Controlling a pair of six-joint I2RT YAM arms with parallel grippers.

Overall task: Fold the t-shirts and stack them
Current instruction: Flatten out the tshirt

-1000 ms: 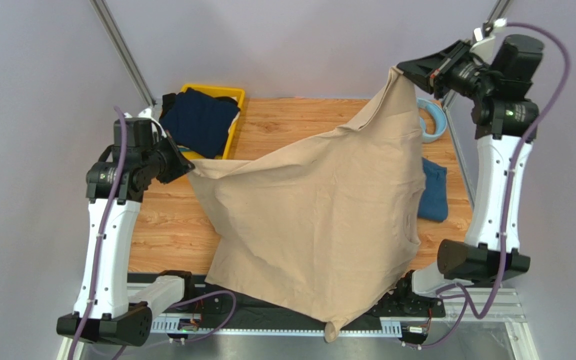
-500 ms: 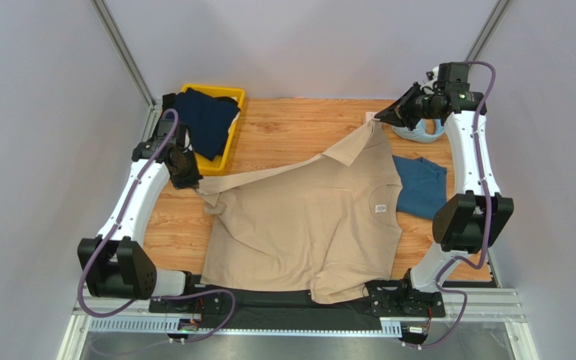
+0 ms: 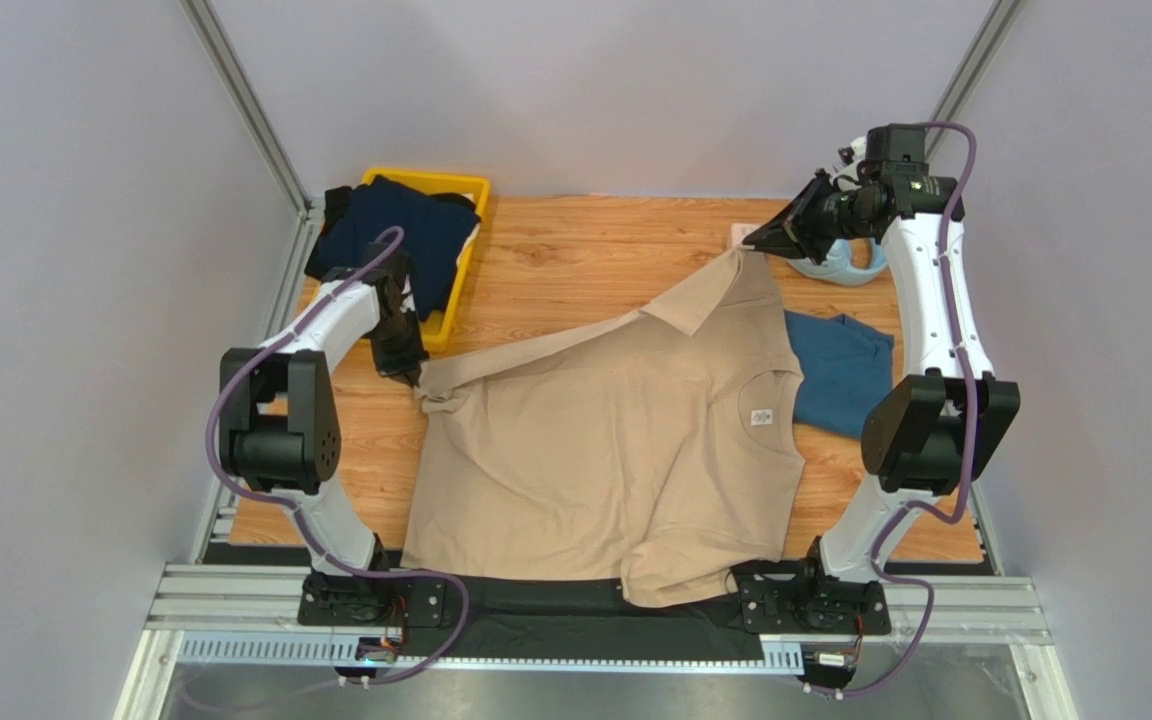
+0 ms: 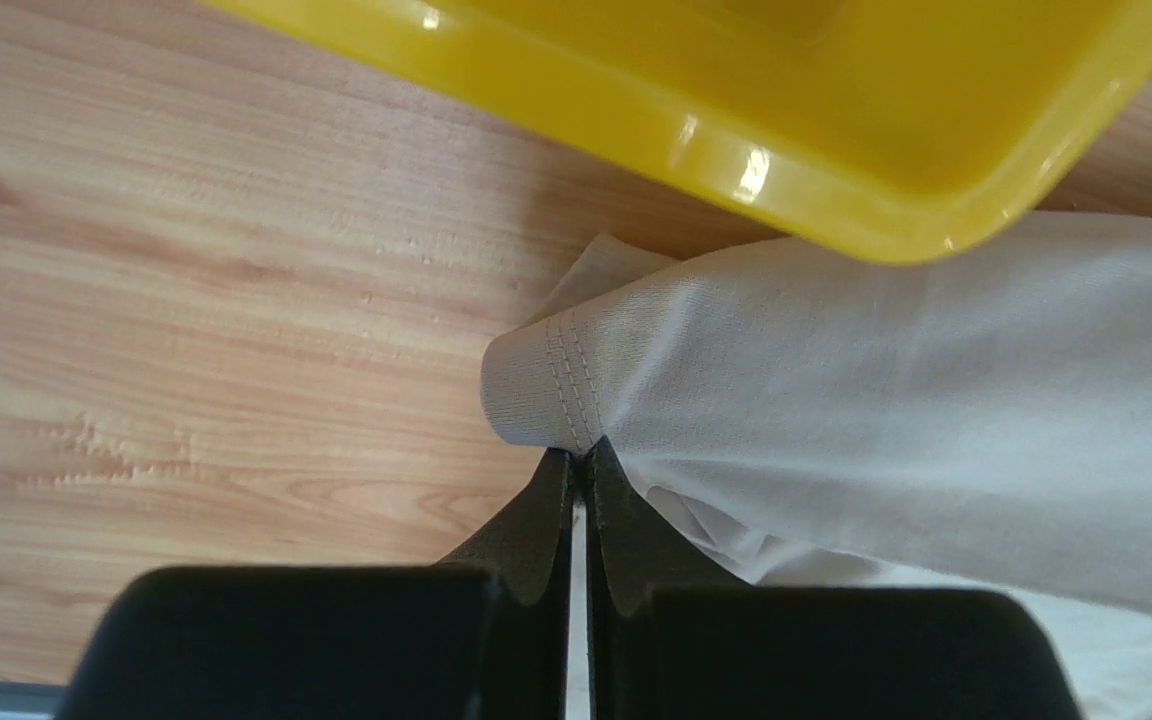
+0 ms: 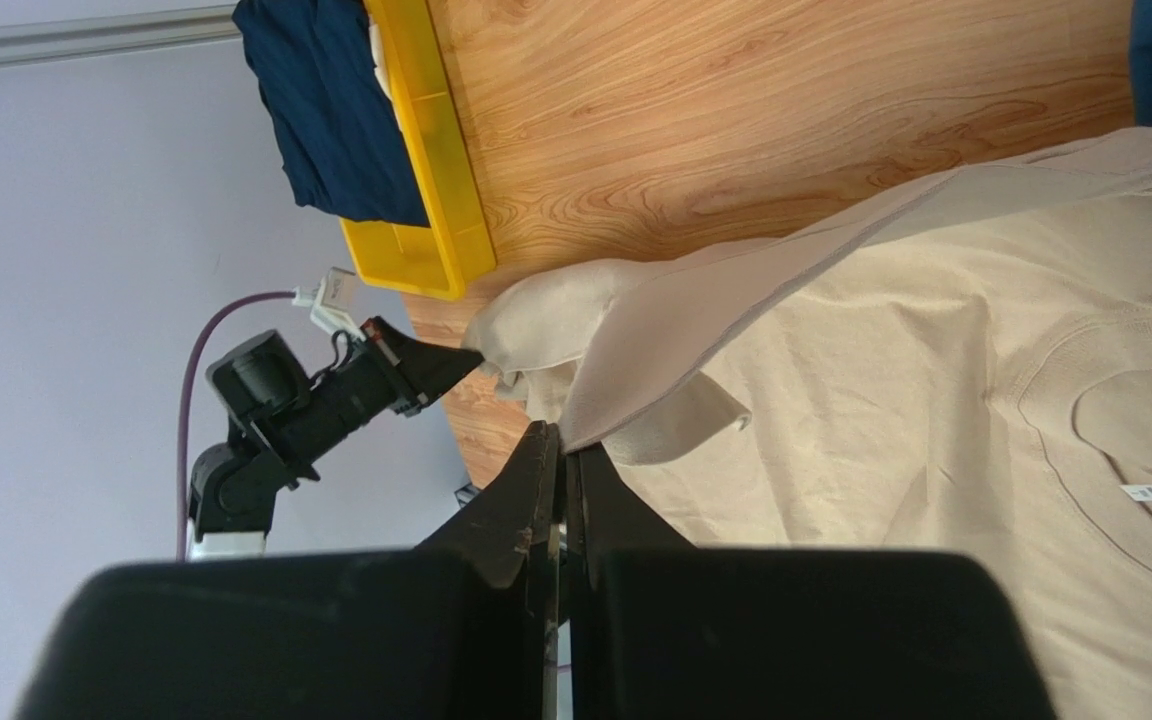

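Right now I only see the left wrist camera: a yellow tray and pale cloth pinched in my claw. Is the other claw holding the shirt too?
Observer: Yes. The right claw is shut on the far sleeve of the beige t-shirt, near the far right corner of the table.
Operator: Is the shirt lying flat?
Observer: Mostly. Its body is spread on the wood with the neck label showing, and the near sleeve reaches over the table's near edge.
Operator: Is there another shirt close by?
Observer: The teal-blue t-shirt lies on the table just right of the beige one, by the right arm.
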